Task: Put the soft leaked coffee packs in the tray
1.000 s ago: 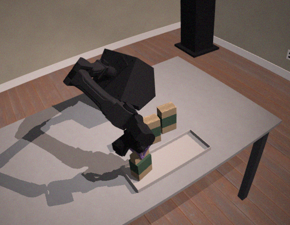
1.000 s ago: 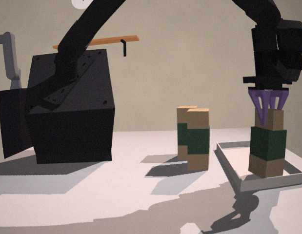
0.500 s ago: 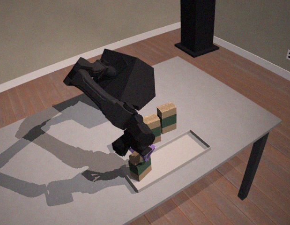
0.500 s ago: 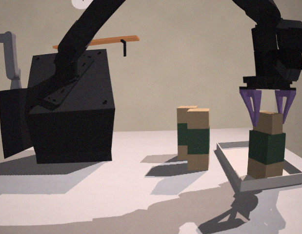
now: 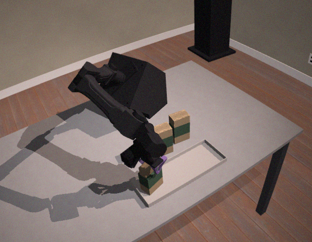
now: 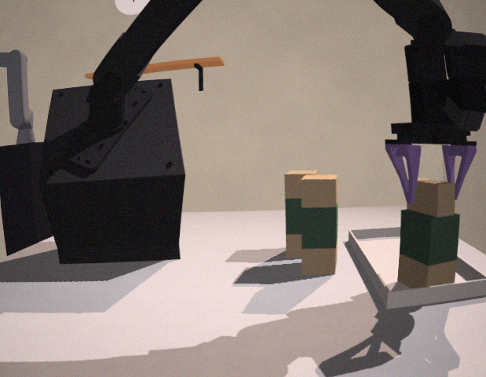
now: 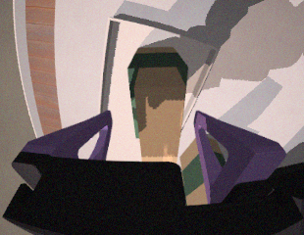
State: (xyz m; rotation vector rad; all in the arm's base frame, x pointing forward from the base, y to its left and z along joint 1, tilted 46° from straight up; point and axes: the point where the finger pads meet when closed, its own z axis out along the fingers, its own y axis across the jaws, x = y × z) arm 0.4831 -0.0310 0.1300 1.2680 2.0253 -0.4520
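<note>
One coffee pack (image 5: 150, 182) (image 6: 429, 239) (image 7: 162, 137), tan with a green band, stands upright inside the tray (image 5: 193, 164) (image 6: 437, 298) (image 7: 109, 64), close to its end wall. My gripper (image 5: 149, 168) (image 6: 433, 200) (image 7: 153, 116) is open, its purple fingers on either side of this pack's top with gaps in the wrist view. A second pack (image 5: 168, 143) (image 6: 319, 227) stands upright on the table beside the tray. A third pack (image 5: 181, 129) (image 6: 292, 217) stands upright behind it, partly hidden in the exterior view. Part of a pack (image 7: 195, 173) shows behind a finger in the wrist view.
The arm's dark base block (image 5: 148, 88) (image 6: 117, 214) stands on the table (image 5: 229, 114) (image 6: 153, 332), away from the tray. The arm passes over the table near the second pack in the top view. The tray's far part holds nothing. The table's edge runs beyond the tray's long side.
</note>
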